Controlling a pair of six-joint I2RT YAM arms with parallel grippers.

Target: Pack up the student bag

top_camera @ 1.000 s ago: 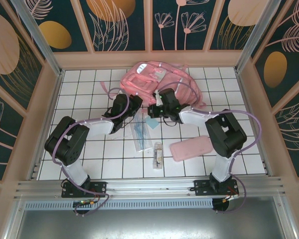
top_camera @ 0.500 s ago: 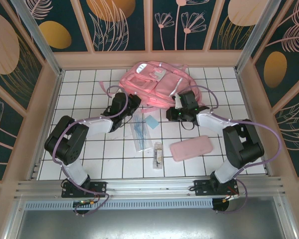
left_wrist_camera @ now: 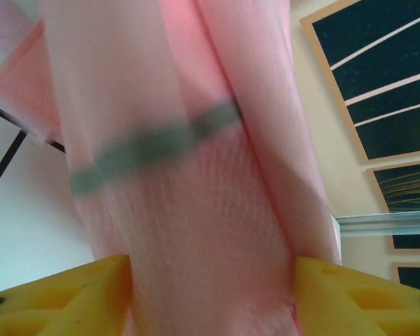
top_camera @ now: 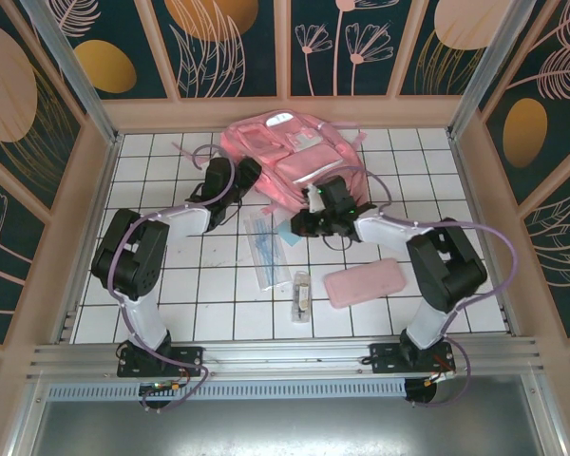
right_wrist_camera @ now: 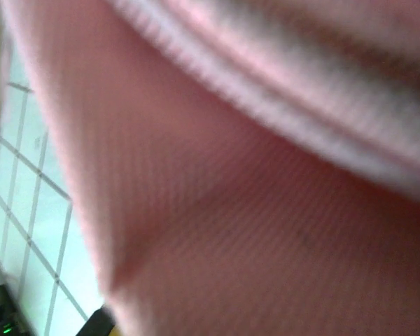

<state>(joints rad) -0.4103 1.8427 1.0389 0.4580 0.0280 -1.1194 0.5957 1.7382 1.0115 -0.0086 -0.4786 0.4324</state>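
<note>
- Reaching in from the left over the white-tiled table (top_camera: 161,304), the left arm bends toward the far side, and the left gripper (top_camera: 248,175) sits at the left near edge of the student bag (top_camera: 290,152).
- In the left wrist view, its yellow fingers (left_wrist_camera: 63,301) stand on either side of a fold of pink mesh fabric crossed by a grey band. The fabric fills the gap between them, but this gripper is opening, not clenched on the bag.
- The student bag lies at the far middle of the table, close to the back wall, with a shiny strip near its far end and a pale patch on its upper face.
- On the near side of the bag, between the two arms, a clear plastic sleeve (top_camera: 264,249) lies flat on the tiles, with a small blue square (top_camera: 293,235) just beside it on the right.
- Closer to the front edge, a small clear packet (top_camera: 302,294) lies apart from the sleeve.
- The right gripper (top_camera: 309,211) is at the bag's near edge, right of the blue square. The right wrist view is blurred pink fabric pressed close to the lens with a strip of tiles at the left, and I cannot tell whether this gripper is clenched or released.
- A flat pink pencil case (top_camera: 364,282) lies to the right, on the near side of the right forearm and well apart from the bag.
</note>
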